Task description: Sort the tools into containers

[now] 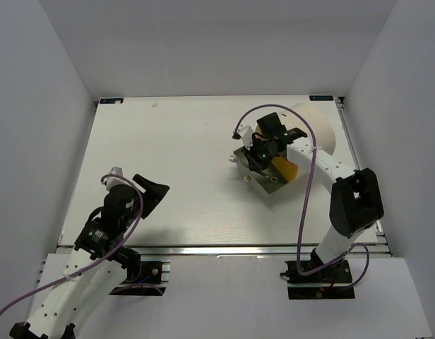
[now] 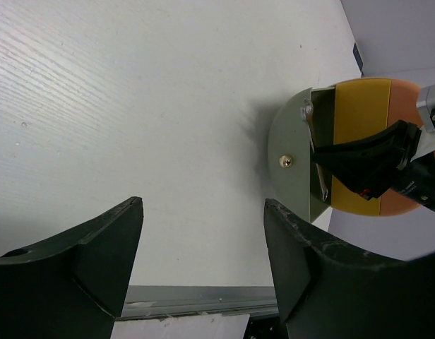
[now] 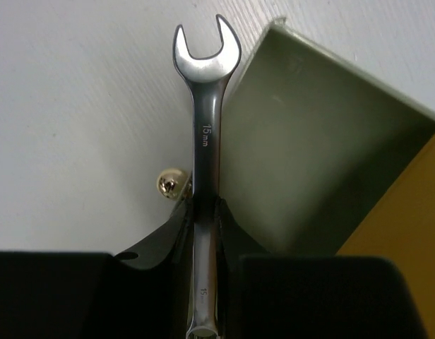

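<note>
My right gripper [image 3: 203,212] is shut on the silver wrench [image 3: 205,120], marked 15 mm, gripping its shaft with the open end pointing away. The wrench sits at the edge of an olive-green drawer [image 3: 309,155] pulled out of the cream-white drum [image 1: 318,127], beside a small gold knob [image 3: 169,183]. In the top view the right gripper [image 1: 254,157] hovers over that drawer [image 1: 265,182], next to the orange and yellow face [image 1: 289,169]. My left gripper [image 2: 203,212] is open and empty, high over the table at the front left [image 1: 152,191]. No screwdrivers are in view.
The left wrist view shows the drum's open drawer [image 2: 292,134], the wrench [image 2: 313,138] and the right gripper [image 2: 366,162] ahead across bare white table. The table's metal front rail [image 1: 217,248] runs along the near edge. White walls enclose the table.
</note>
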{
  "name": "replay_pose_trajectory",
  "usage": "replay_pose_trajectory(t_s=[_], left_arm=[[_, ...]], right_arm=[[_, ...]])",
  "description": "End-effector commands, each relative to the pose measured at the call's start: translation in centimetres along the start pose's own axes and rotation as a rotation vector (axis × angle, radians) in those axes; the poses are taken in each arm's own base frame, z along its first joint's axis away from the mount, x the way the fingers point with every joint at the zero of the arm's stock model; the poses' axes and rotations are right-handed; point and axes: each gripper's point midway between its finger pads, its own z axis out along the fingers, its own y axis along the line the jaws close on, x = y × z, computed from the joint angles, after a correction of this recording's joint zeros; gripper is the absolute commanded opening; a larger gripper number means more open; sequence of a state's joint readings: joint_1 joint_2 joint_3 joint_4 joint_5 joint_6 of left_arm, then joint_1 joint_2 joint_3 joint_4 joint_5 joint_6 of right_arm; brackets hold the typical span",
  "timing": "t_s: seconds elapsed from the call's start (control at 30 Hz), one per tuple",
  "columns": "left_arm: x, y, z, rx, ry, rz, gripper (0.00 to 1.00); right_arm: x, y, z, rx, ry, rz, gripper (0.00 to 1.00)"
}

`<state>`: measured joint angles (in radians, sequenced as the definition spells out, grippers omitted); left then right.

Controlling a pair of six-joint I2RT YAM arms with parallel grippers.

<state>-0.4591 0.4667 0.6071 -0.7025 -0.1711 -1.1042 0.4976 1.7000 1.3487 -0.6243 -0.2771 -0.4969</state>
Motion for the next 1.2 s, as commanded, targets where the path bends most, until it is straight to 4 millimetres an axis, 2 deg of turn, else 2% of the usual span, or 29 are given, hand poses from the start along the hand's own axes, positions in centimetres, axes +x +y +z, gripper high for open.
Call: replay_pose_trajectory(t_s=[0.0, 0.13, 0.3, 0.33, 0.43, 0.6, 0.7, 0.73, 0.77, 0.8, 0.87, 0.9, 0.93, 0.97, 1.0, 1.07, 1.1, 1.13, 1.17], left_arm=[[0.3, -0.2, 0.2, 0.025, 0.011, -0.004, 0.79], [0.4, -0.3, 0.2, 0.033, 0.014, -0.006, 0.78], [0.6, -0.3, 0.4, 0.040, 0.021, -0.007, 0.78], [0.6, -0.5, 0.5, 0.046, 0.019, -0.008, 0.79], [0.7, -0.8, 0.7, 0.057, 0.029, -0.004, 0.78], [1.3, -2.3, 2.0, 0.109, 0.067, 0.020, 0.76], [2.1, -3.4, 3.3, 0.140, 0.112, 0.039, 0.66], [2.5, -3.8, 3.6, 0.158, 0.132, 0.041, 0.50], [3.1, -4.4, 3.8, 0.185, 0.169, 0.044, 0.43], [3.0, -5.7, 4.2, 0.239, 0.166, 0.043, 0.37], [4.3, -5.5, 5.9, 0.235, 0.221, 0.048, 0.22], [4.7, -6.6, 6.3, 0.286, 0.247, 0.053, 0.20], [5.7, -6.0, 7.7, 0.253, 0.293, 0.057, 0.18], [6.3, -6.3, 8.3, 0.260, 0.319, 0.062, 0.16], [6.8, -7.4, 8.6, 0.305, 0.342, 0.073, 0.15], [8.7, -7.5, 10.3, 0.281, 0.408, 0.095, 0.15], [9.3, -8.3, 10.7, 0.308, 0.428, 0.117, 0.16], [10.1, -8.6, 11.2, 0.307, 0.451, 0.131, 0.17], [11.7, -8.9, 12.1, 0.298, 0.496, 0.151, 0.19]], right_arm=[[-2.0, -1.9, -2.1, 0.124, -0.099, -0.010, 0.00], [-1.1, -2.9, -2.6, 0.171, -0.092, 0.022, 0.00], [-0.1, -3.1, -2.6, 0.195, -0.077, 0.033, 0.00], [0.1, -3.2, -2.6, 0.205, -0.074, 0.035, 0.03], [0.2, -3.1, -2.7, 0.199, -0.069, 0.032, 0.29], [-0.5, -2.2, -3.5, 0.161, -0.096, 0.020, 0.33], [-1.7, -1.5, -4.5, 0.127, -0.131, 0.012, 0.33], [-2.7, -1.2, -5.2, 0.113, -0.160, -0.003, 0.30], [-3.3, -0.6, -5.7, 0.085, -0.180, -0.038, 0.27], [-4.7, 1.2, -6.7, -0.003, -0.243, -0.086, 0.25], [-6.2, 3.2, -8.6, -0.095, -0.313, -0.195, 0.17], [-7.5, 5.3, -10.3, -0.176, -0.392, -0.248, 0.14], [-8.6, 5.7, -11.4, -0.178, -0.447, -0.289, 0.04], [-9.3, 5.7, -12.0, -0.162, -0.490, -0.295, 0.01], [-10.3, 5.7, -13.8, -0.126, -0.548, -0.261, 0.00], [-12.7, 3.7, -15.6, 0.004, -0.659, -0.231, 0.00], [-13.0, 1.5, -17.2, 0.125, -0.688, -0.104, 0.00], [-13.3, 0.0, -18.1, 0.191, -0.716, -0.058, 0.05], [-14.1, -1.4, -19.8, 0.253, -0.758, -0.031, 0.13]])
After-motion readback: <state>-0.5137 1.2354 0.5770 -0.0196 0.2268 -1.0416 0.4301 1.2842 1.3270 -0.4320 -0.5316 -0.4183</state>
